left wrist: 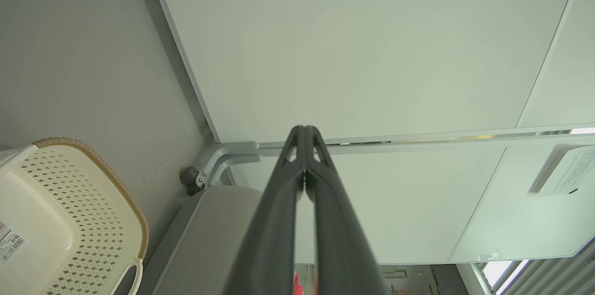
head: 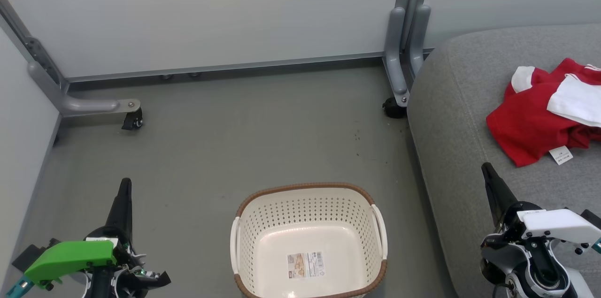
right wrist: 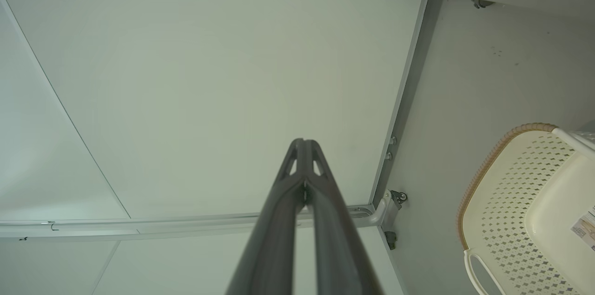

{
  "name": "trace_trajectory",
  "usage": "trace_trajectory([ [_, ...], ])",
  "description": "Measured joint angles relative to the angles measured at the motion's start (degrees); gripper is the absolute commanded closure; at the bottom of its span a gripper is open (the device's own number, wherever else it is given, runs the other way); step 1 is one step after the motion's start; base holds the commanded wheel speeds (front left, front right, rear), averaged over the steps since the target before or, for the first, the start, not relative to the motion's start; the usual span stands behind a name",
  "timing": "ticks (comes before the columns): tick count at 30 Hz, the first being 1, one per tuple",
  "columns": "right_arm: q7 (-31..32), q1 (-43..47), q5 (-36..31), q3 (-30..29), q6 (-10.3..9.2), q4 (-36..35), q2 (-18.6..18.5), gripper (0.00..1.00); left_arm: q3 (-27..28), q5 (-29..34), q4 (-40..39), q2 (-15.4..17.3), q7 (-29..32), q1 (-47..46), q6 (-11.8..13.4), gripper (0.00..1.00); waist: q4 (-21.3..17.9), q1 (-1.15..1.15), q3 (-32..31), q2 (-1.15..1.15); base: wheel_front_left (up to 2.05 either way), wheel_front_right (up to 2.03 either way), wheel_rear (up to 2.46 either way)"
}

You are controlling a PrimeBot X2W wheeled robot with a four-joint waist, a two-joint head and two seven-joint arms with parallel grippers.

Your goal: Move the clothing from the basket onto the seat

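- Pale grey panels [head: 225, 11] on metal frames close off the far side and the left, with a castor [head: 133, 121] at the far left corner.
- Grey floor [head: 235, 138] runs from the panels to the seat.
- Grey woven seat [head: 460, 115] takes up the right side, its rounded edge meeting the floor.
- Cream perforated basket [head: 300, 187] with a brown rim stands on the floor at near centre, just left of the seat. Its bare bottom shows a paper label [head: 305, 264].
- Red and white clothing [head: 530, 124] lies crumpled on the seat at the far right, well apart from the basket.
- Left gripper [head: 125, 181] hangs over the floor at near left, fingers pressed together with no gap.
- Right gripper [head: 486, 166] hangs over the seat's near part, fingers closed the same way, near the clothing but apart from it.
- White tag [head: 561, 155] lies at the clothing's near edge.
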Motion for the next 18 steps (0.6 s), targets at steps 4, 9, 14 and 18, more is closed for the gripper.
trace_trajectory([
  [4,0.26,-0.40,1.45,-0.36,0.00,0.03,0.07,1.00,0.37,-1.54,0.21,-0.02,0.44,-0.27,-0.19,1.00,0.09,0.00,0.24,0.00,0.00,0.00,0.00],
  [9,0.62,-0.64,1.93,-0.54,0.00,0.05,0.12,1.00,0.54,-1.99,0.24,-0.08,0.65,-0.52,-0.26,1.00,0.12,0.00,0.32,0.00,0.00,0.00,0.00],
  [14,0.67,-0.64,1.93,-0.60,0.00,0.05,0.18,1.00,0.62,-1.99,0.26,-0.12,0.66,-0.53,-0.26,1.00,0.12,0.00,0.32,0.00,0.00,0.00,0.00],
  [18,0.68,-0.64,1.92,-0.67,0.00,0.07,0.23,1.00,0.67,-1.98,0.29,-0.18,0.67,-0.54,-0.26,1.00,0.12,0.00,0.32,0.00,0.00,0.00,0.00],
])
